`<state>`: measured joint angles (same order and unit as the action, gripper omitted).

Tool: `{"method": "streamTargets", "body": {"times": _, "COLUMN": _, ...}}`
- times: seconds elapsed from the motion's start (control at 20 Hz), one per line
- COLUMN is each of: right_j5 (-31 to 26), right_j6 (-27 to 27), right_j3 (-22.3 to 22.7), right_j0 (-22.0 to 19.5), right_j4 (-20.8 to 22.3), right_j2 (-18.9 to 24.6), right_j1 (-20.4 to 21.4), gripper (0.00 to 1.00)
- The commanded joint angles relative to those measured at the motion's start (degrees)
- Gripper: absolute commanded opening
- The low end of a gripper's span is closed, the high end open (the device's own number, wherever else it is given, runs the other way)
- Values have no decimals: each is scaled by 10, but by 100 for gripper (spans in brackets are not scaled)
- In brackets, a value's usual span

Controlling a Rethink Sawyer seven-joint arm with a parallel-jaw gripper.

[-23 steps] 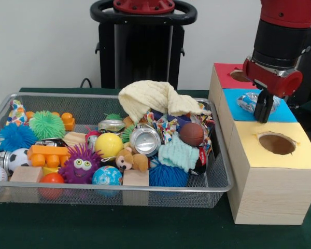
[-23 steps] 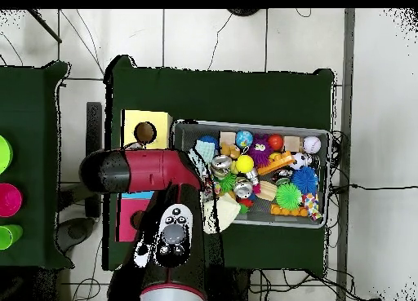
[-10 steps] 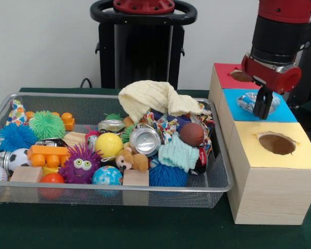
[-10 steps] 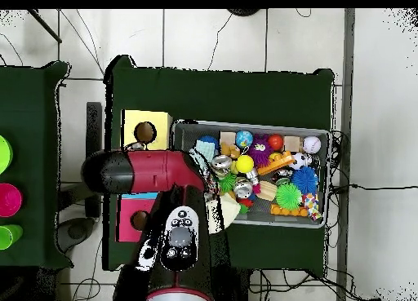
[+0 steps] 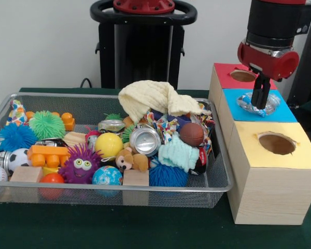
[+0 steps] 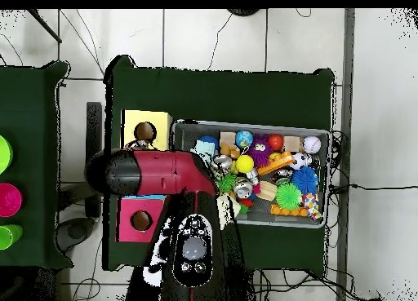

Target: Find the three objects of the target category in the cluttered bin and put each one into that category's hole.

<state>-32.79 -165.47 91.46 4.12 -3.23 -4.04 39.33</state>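
Gripper (image 5: 260, 101) hangs at the frame's upper right, right above the crumpled wrapper (image 5: 258, 103) sitting in the blue hole; jaws look closed and empty, though it's hard to tell.

three holed boxes (image 5: 264, 150), two crushed cans (image 5: 144, 140), three wooden blocks (image 5: 135, 178)

A plain white wall (image 5: 41, 46) stands behind the green-covered worktop (image 5: 119, 228), which rests on a pale tiled floor (image 6: 375, 110) crossed by black cables (image 6: 359, 186).
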Motion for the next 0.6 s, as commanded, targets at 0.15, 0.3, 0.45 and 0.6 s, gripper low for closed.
{"method": "streamTargets", "body": {"times": 0.15, "right_j5": 12, "right_j6": 20, "right_j3": 70, "right_j0": -22, "right_j4": 1, "right_j2": 59, "right_j1": 11, "gripper": 0}}
{"method": "streamTargets", "body": {"times": 0.3, "right_j5": 18, "right_j6": 10, "right_j3": 89, "right_j0": -21, "right_j4": -6, "right_j2": 64, "right_j1": 7, "gripper": 0}}
{"method": "streamTargets", "body": {"times": 0.45, "right_j5": 32, "right_j6": -7, "right_j3": 96, "right_j0": -10, "right_j4": -5, "right_j2": 61, "right_j1": -5, "gripper": 0}}
{"method": "streamTargets", "body": {"times": 0.6, "right_j5": 45, "right_j6": -19, "right_j3": 101, "right_j0": -3, "right_j4": -5, "right_j2": 60, "right_j1": -14, "gripper": 0}}
